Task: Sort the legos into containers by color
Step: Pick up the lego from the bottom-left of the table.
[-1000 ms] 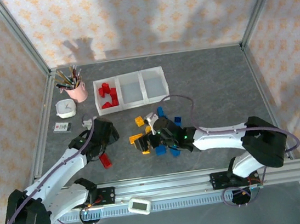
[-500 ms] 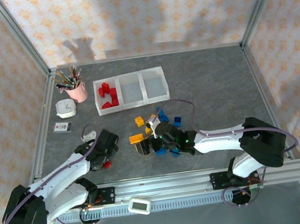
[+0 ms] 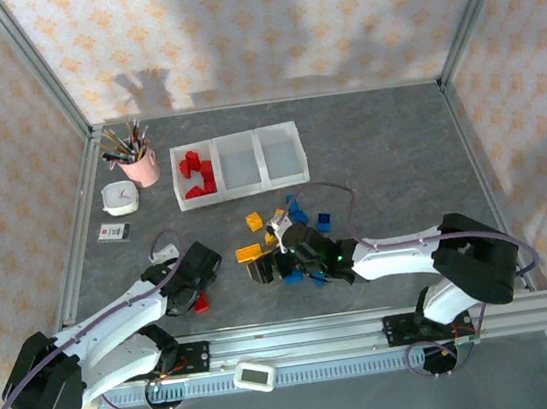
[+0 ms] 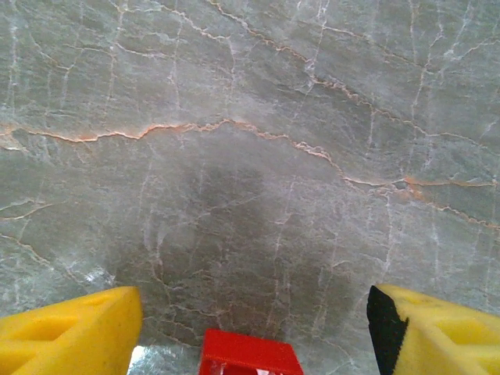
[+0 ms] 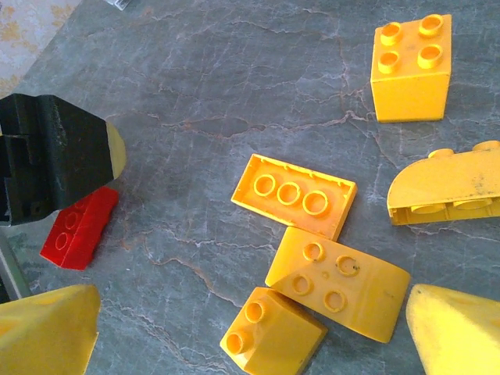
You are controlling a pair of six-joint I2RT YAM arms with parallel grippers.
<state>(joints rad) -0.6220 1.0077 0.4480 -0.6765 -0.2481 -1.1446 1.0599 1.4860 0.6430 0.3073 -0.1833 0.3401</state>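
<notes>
Legos: a loose pile of yellow and blue pieces is set at the middle of the table, at 6 o'clock from the containers in the top view and well apart from them. Containers: three joined bins are laid in a row from 9 to 3 o'clock; red pieces are kept in the 9 o'clock bin. A cup of pencils is stood just beside that bin, at 9 o'clock. Red lego: one piece is found alone on the table, near the pile at 8 o'clock from it. Left gripper: jaws are held apart, one finger on either side of the red lego; bare table is seen between the piece and each finger, so it is not clamped. Right gripper: jaws are spread wide over the 9 o'clock edge of the pile, and no piece is clamped. Yellow legos: five are counted in the right wrist view, among them a flat three-stud plate, a square four-stud block at 1 o'clock from it, and a small sloped piece between the fingers, touched by neither.
</notes>
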